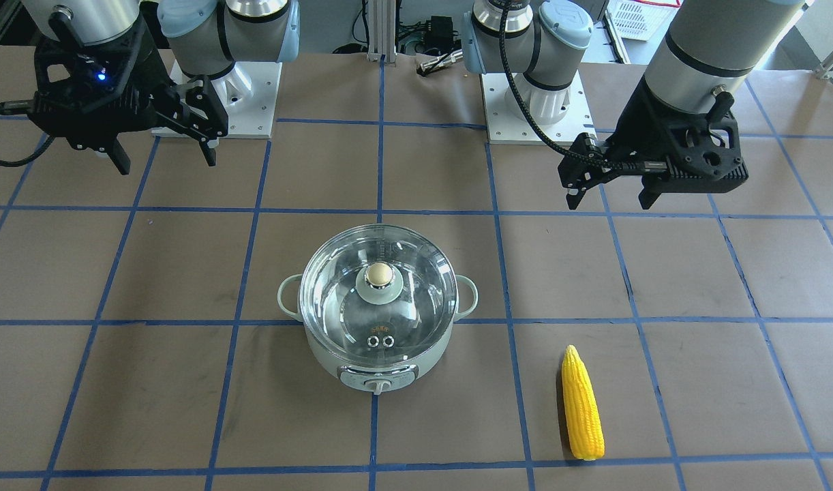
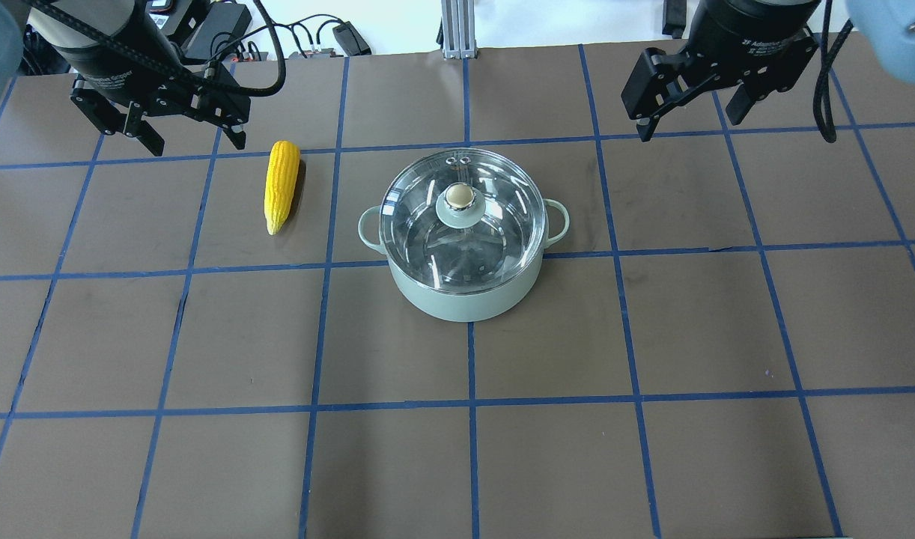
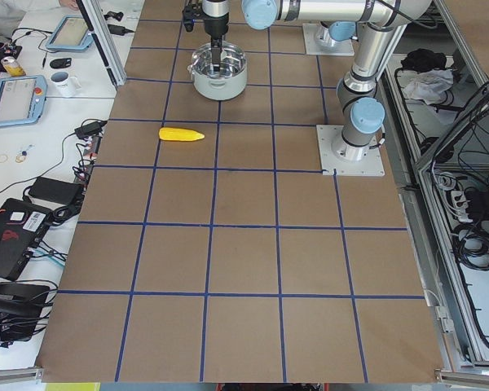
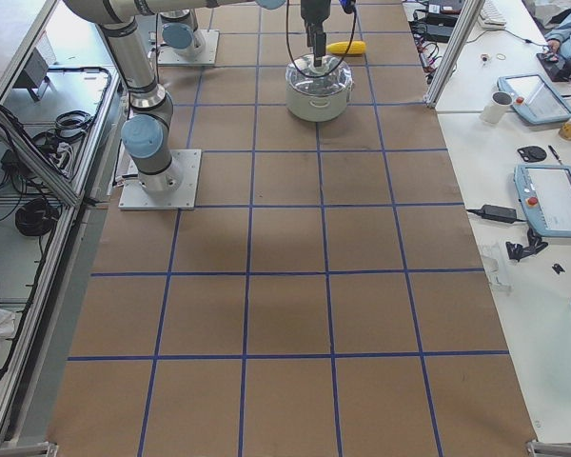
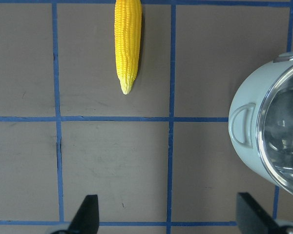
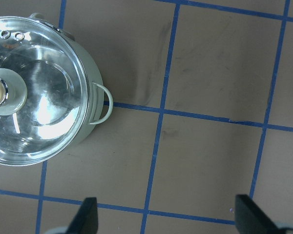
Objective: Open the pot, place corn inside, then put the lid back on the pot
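1. I am seeing the lid (image 2: pixel 495 232) sitting closed on the pot (image 2: pixel 469 299), mid-table (image 2: pixel 203 464).
2. The corn (image 2: pixel 281 186) is lying to the pot's left, apart from it.
3. The left end effector (image 2: pixel 198 144) and the right end effector (image 2: pixel 689 126) are hanging released and empty.

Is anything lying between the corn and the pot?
No. In the overhead view only bare table with one blue tape line separates the corn from the pot.

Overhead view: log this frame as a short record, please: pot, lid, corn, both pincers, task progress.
pot: upright, mid-table, closed
lid: seated on the pot, knob up
corn: flat on the table, on the pot's robot-left side, apart from it
left pincer: open, empty, raised, off the corn
right pincer: open, empty, raised, off the pot
progress: no step done yet
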